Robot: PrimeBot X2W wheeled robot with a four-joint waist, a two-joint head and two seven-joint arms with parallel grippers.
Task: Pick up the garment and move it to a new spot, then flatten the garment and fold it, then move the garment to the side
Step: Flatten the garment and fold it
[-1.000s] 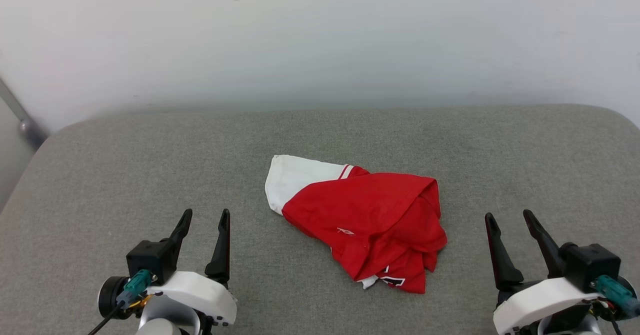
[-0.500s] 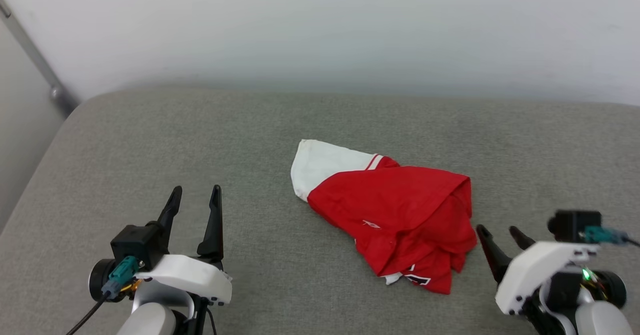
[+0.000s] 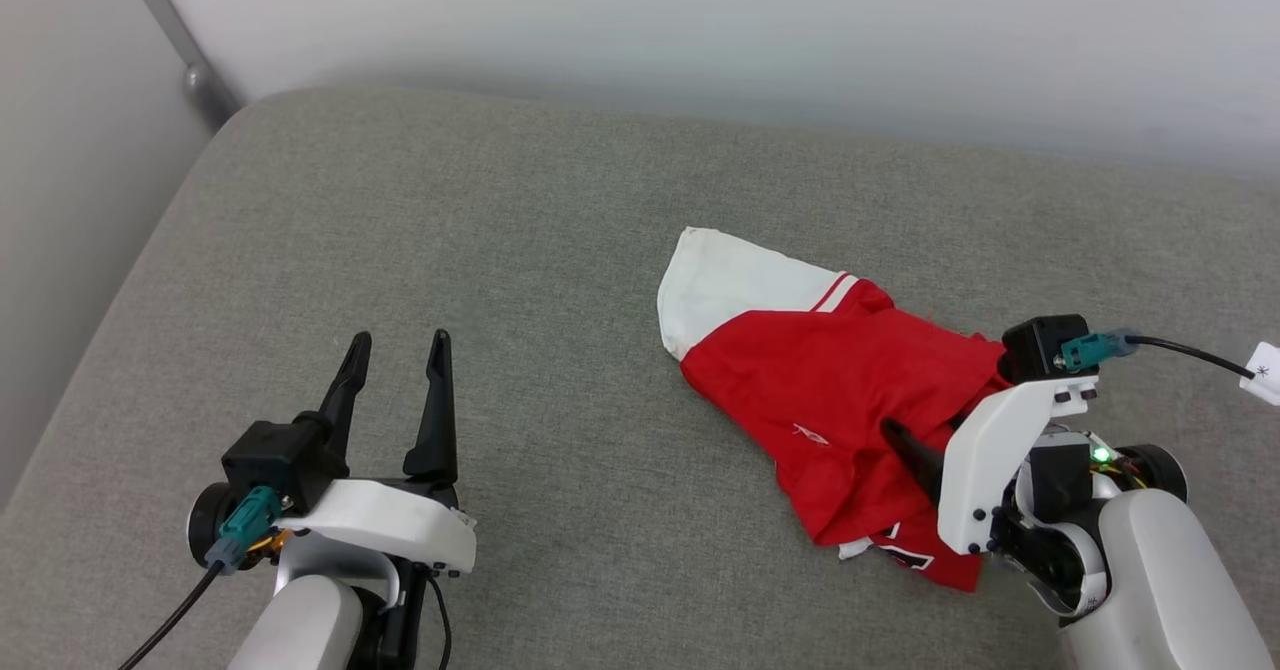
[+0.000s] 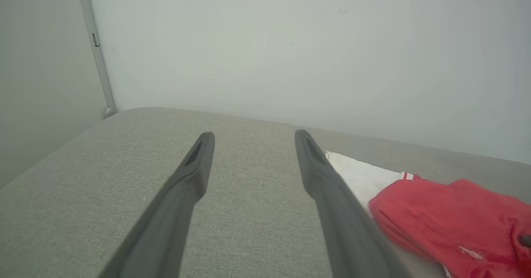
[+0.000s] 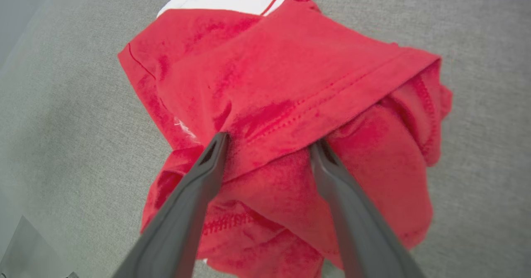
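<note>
Red garment (image 3: 830, 380), white hem logo (image 3: 808, 436) illegible; right fingers (image 5: 195, 186) apart at its fold, left fingers (image 3: 436, 400) apart.

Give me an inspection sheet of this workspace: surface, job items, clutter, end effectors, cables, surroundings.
Surface: grey woven fabric cushion, flat.
Job's things: crumpled red jersey T-shirt with white sleeve, heaped right of centre, not flattened.
Clutter: nothing seen.
End effectors: left end effector open over bare cushion, apart from the shirt; right end effector open, fingers straddling a red hem fold.
Cables: black left-wrist cable; black right-wrist cable with white tag.
Surroundings: pale wall behind; grey metal pole at far left corner.
</note>
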